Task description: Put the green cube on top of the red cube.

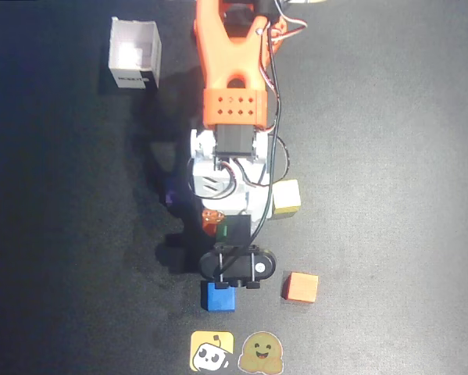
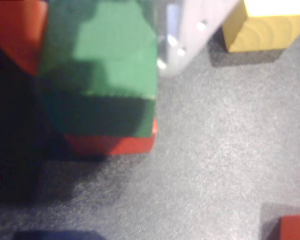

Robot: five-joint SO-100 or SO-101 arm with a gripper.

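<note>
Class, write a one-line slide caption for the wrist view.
Matte dark-green cube sits on the bright red-orange cube on grey felt, a yellow wooden cube behind.

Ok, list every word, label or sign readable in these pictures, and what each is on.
White box: a dark label strip on its side, too blurred to read.
Yellow sticker: a cartoon face, no words.
Hugging-face emoji sticker: no words.
Cubes in the wrist view: no markings.

A small matte blue cube (image 1: pixel 219 297) sits at lower centre of the overhead view, a paler orange cube (image 1: pixel 300 287) to its right, a yellow cube (image 1: pixel 286 197) mid-frame, an open white box (image 1: pixel 134 54) upper left, two cartoon stickers (image 1: pixel 235 352) along the bottom edge.
</note>
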